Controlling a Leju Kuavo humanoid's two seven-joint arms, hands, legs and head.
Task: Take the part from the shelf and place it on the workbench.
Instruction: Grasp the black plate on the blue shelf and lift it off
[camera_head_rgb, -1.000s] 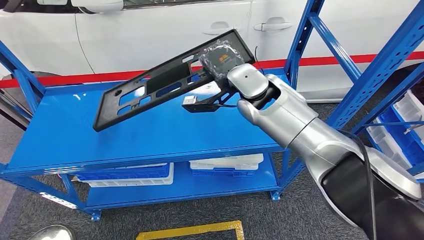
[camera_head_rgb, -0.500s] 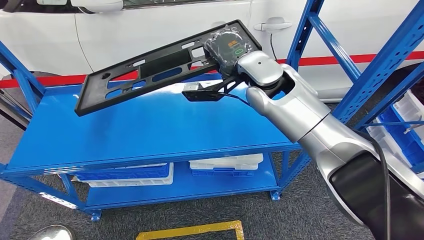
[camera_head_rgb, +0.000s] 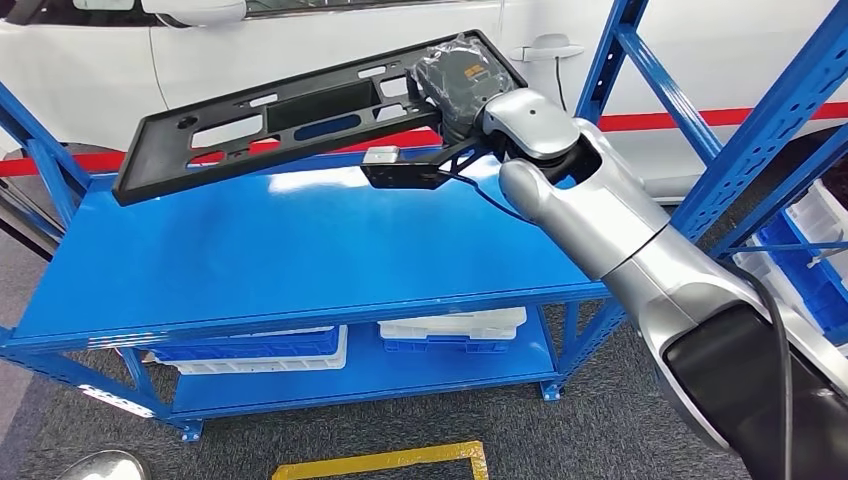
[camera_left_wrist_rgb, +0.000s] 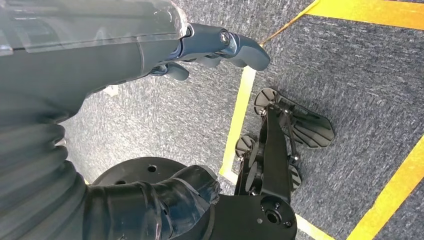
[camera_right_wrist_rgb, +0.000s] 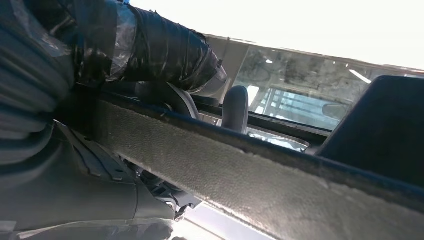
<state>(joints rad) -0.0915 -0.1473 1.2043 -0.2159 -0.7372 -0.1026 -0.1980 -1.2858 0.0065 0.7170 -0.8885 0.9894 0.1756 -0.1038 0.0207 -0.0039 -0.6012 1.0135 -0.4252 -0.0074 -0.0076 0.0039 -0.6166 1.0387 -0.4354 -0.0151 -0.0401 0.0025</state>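
Note:
A long flat black plastic part (camera_head_rgb: 290, 115) with several cut-outs hangs in the air above the blue shelf top (camera_head_rgb: 250, 255), tilted so its left end is lower. My right hand (camera_head_rgb: 462, 82) grips its right end, thumb side wrapped in clear film. In the right wrist view the part's edge (camera_right_wrist_rgb: 280, 175) runs across close to the camera with the hand (camera_right_wrist_rgb: 150, 60) clamped over it. My left hand (camera_left_wrist_rgb: 200, 47) hangs at my side over the floor, fingers loosely extended and holding nothing.
A white car (camera_head_rgb: 330, 50) stands right behind the shelf. Blue uprights (camera_head_rgb: 620, 60) frame the shelf's right side. White and blue bins (camera_head_rgb: 450, 328) sit on the lower level, more bins (camera_head_rgb: 810, 250) at the right. Yellow floor tape (camera_head_rgb: 380, 462) marks the grey carpet in front.
My right hand has raised the black part clear of the shelf top and swung its free end up and to the left. The left hand has not moved.

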